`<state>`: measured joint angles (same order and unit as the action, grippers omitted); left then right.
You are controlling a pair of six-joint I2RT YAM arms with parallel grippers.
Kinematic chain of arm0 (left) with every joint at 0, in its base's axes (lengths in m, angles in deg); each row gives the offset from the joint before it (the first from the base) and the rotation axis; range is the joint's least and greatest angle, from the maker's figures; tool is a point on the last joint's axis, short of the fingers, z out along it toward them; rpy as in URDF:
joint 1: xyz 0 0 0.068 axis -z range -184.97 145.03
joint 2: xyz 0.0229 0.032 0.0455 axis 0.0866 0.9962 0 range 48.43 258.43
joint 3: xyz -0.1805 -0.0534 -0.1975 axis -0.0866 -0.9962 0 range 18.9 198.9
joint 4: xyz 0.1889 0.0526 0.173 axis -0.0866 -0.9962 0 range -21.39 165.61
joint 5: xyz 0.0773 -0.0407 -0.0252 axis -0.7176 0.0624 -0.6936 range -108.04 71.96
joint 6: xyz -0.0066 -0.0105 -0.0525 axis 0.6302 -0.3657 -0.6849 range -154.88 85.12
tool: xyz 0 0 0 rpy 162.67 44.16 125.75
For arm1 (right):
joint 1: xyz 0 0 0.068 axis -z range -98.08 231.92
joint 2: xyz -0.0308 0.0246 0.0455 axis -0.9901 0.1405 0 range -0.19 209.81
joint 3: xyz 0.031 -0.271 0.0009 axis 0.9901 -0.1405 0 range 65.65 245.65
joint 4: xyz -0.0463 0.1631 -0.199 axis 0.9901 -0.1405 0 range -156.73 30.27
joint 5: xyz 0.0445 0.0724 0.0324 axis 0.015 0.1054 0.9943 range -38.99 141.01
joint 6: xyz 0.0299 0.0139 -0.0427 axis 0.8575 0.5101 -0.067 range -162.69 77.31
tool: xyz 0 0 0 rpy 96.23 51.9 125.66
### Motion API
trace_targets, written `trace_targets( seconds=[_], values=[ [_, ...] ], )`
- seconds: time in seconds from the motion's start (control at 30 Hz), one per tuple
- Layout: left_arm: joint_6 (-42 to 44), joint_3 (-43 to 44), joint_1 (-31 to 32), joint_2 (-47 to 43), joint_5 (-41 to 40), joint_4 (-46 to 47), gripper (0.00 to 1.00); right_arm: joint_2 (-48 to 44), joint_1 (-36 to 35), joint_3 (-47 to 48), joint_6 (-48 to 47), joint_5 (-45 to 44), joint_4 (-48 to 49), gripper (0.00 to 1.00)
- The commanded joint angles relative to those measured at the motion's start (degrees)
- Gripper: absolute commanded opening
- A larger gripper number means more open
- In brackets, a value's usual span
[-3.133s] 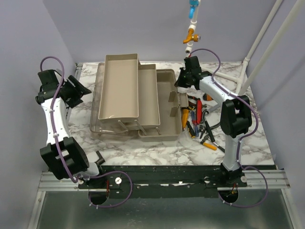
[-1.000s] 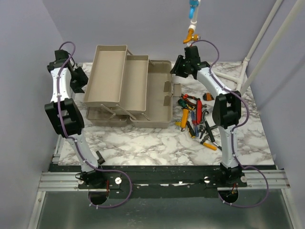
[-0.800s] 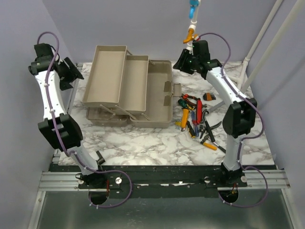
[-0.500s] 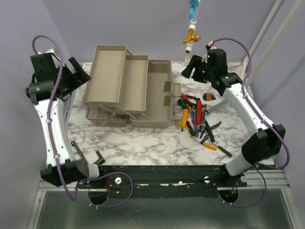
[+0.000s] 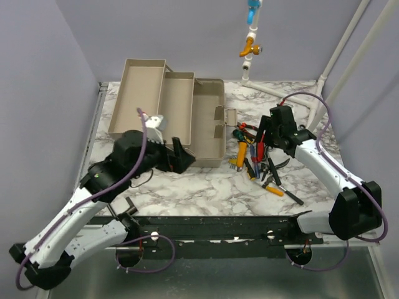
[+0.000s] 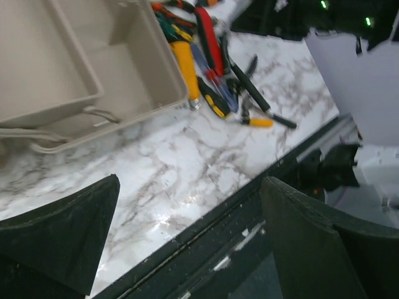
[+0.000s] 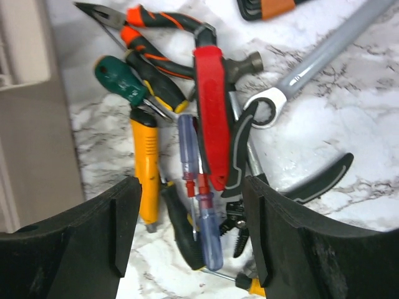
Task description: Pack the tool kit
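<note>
Pickup is in hand: wide, empty right fingers (image 7: 75, 243) are poised over the heap of colourful-handled pliers, screwdrivers and wrenches (image 7: 209, 124) lying on the white marble tabletop (image 5: 206, 187) just beside the open grey-brown plastic toolbox (image 5: 209, 124), left fingers (image 6: 56, 237) are likewise spread empty, and lowering onto one handle is called for next.

Marble table (image 5: 206, 187); white pipe frame (image 5: 338, 47) far right; orange valve (image 5: 250, 45) hanging above.

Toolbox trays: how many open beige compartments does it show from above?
3: top tray at left, middle tray beside it, deep base nearest the tools. The left arm may hide more.
</note>
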<state>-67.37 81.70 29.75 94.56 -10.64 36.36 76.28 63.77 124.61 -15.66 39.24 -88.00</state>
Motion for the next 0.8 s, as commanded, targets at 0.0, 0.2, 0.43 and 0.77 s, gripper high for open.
trace_targets(
  seconds=[0.0, 0.2, 0.43, 0.77],
  values=[
    [0.02, -4.98, 16.47, 3.37, -14.13, 8.71, 0.99, 1.14, 0.44, -2.77, 1.16, -4.87, 3.08, 0.71],
    [1.16, -11.69, 30.44, 8.91, -23.1, 10.58, 0.98, 7.43, 0.57, -2.47, 0.3, -3.64, 8.9, 0.63],
    [-0.68, -22.96, 31.11, 7.96, -22.33, 21.25, 0.98, 20.83, 0.57, 4.81, -0.89, -5.44, 8.98, 0.56],
    [-2.92, -33.85, 25.45, 9.83, -24.15, 35.69, 0.98, 27.83, 0.66, 9.2, -0.73, -12.48, 6.16, 0.54]
  ],
)
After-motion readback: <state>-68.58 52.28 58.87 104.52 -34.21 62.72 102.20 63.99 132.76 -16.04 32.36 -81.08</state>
